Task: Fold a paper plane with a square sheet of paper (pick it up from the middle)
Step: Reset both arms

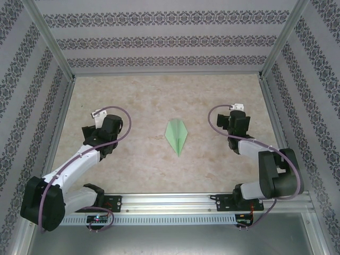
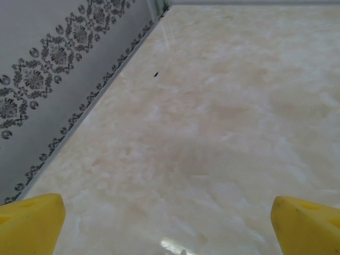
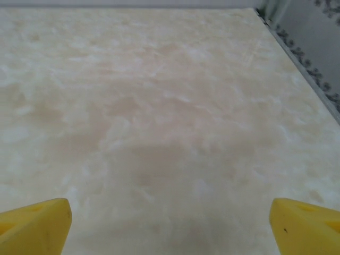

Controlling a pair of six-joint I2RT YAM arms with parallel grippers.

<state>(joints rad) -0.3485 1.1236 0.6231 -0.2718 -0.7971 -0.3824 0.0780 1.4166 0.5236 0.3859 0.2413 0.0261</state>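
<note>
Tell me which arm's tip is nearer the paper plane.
Right, by a little. The right arm ends right of the paper plane, slightly farther back; the left arm ends farther off on its left. Neither touches it.

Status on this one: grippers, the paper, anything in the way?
Left gripper open, empty. Right gripper open, empty. Paper plane folded, flat on the table between the arms, untouched. Nothing blocking it.

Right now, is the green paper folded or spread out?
Folded: the paper plane lies on the table as a narrow pointed dart with a centre crease.
</note>
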